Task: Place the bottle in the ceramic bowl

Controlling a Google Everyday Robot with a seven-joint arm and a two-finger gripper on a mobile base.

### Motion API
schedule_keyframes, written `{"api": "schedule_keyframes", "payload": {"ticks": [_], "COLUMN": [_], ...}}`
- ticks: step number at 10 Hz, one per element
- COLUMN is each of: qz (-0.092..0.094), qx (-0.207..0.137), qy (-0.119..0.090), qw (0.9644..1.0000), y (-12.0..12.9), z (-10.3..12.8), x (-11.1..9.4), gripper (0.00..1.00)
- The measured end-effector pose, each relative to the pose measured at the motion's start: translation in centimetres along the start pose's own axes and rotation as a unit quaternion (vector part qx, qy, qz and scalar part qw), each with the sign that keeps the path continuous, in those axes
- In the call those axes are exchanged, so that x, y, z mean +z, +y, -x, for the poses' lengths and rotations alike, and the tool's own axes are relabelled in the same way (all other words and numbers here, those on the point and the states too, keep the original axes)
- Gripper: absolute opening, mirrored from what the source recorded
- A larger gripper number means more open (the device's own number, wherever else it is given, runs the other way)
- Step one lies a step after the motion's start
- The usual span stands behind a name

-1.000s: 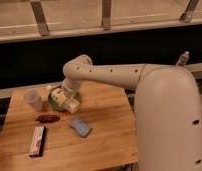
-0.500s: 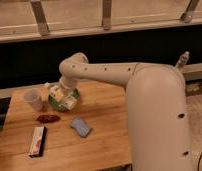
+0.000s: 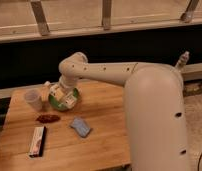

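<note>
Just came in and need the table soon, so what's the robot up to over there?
The robot's single arm reaches across the wooden table, with its claw down over the green ceramic bowl near the far left corner. It seems to be putting the white bottle into that bowl. A clear plastic cup stands just left of the bowl. Nearer the camera lie a small dark red item, a blue object and a flat red-and-white box.

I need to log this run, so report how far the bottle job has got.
Done: the arm has reached the ceramic bowl at the table's back left, beside the clear cup. In hand: the gripper sits over the bowl; the bottle cannot be made out apart from it. Left: confirming release and pulling the arm away.
</note>
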Motion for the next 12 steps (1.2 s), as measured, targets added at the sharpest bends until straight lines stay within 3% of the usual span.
{"api": "schedule_keyframes", "payload": {"ticks": [3, 6, 9, 10, 12], "qz": [-0.002, 0.002, 0.017, 0.03, 0.038], "qx": [0.007, 0.038, 0.059, 0.059, 0.055], "qy": [-0.007, -0.008, -0.008, -0.014, -0.016], "qw": [1.0, 0.9993, 0.9981, 0.9977, 0.9976], "y": [-0.5, -4.2, -5.5, -5.6, -5.4], "z": [0.2, 0.3, 0.0, 0.6, 1.0], "x": [0.2, 1.4, 3.3, 3.7, 4.0], "gripper": [0.0, 0.0, 0.0, 0.04, 0.08]}}
